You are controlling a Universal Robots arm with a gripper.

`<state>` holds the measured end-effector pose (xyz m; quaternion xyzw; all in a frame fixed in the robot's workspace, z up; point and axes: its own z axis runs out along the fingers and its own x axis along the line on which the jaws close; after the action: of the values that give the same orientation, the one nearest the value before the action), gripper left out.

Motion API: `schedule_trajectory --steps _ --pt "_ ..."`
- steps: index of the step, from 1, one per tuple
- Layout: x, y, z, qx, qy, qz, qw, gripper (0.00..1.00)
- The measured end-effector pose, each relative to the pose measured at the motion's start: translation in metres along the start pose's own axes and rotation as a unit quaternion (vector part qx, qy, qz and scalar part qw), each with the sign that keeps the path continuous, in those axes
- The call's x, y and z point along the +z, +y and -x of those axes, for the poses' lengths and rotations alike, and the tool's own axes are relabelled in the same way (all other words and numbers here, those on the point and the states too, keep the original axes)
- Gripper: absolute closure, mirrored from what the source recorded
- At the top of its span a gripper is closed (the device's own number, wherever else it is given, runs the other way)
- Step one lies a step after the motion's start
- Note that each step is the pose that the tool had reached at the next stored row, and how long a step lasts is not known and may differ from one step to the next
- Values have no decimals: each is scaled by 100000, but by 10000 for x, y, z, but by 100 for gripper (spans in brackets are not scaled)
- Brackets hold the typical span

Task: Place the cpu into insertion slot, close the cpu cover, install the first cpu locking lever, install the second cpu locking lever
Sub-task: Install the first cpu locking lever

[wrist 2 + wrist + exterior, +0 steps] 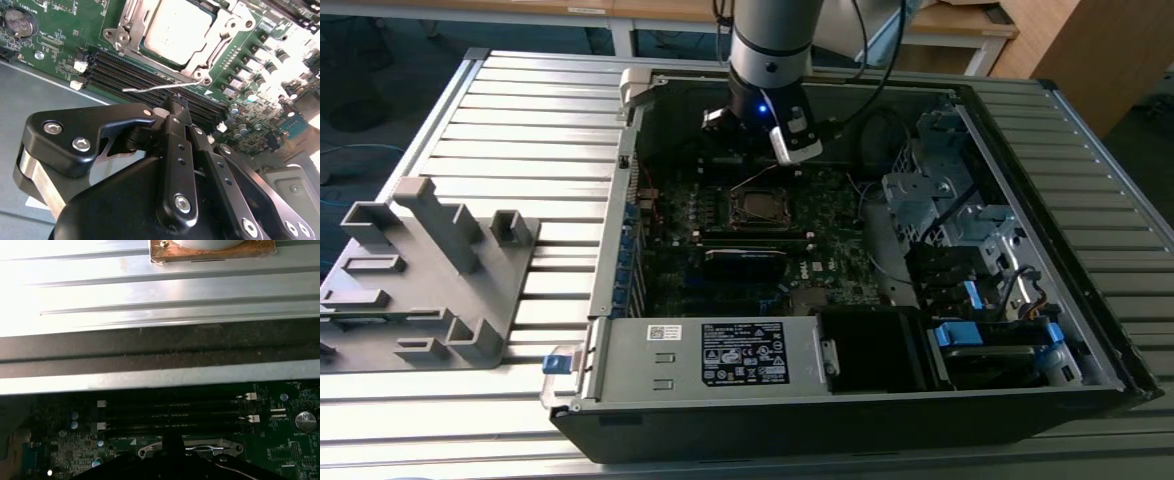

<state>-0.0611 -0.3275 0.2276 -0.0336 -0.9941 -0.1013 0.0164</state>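
Cpu (172,30), your small flat square chip with a pale metal top, lies seated in the small square dark insertion slot (736,210). From the largest thing down, you have the ribbed silvery metal table (520,130); on it lies the big black open computer case (854,425); the grey robot arm (774,40) stands over the case, above the green motherboard (60,45). The black gripper (177,102) hangs low just beside the socket, over the long black memory slots (130,70); its jaws are drawn together with nothing visibly between them. The tip is just beside a thin silvery wire locking lever (160,87), though you cannot tell whether they touch. The thin silvery square-windowed cpu cover (227,32) lies flat around the chip; the lever stands out across the memory slots, not tucked against the frame; a round silver coin battery (19,22) sits well apart on the board.
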Motion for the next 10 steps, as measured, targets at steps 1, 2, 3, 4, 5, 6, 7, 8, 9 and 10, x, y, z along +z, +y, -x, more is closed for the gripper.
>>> schedule_trajectory --steps 1,2,3,4,5,6,7,8,9,10 --pt "3 4 10 2 1 -1 100000 89" --pt "5 7 22 11 -1 -3 100000 89" --pt "8 8 38 13 0 -4 100000 89" --pt "10 9 49 12 -4 4 100000 89" --pt "10 9 54 22 -13 -34 100000 89" --pt "11 10 60 28 -11 -72 100000 89" --pt "13 10 63 28 -7 -92 100000 89" --pt "18 9 63 31 -37 -91 100000 89" --pt "26 7 63 11 -138 -86 100000 89" --pt "36 5 64 -29 -298 -74 100000 89"
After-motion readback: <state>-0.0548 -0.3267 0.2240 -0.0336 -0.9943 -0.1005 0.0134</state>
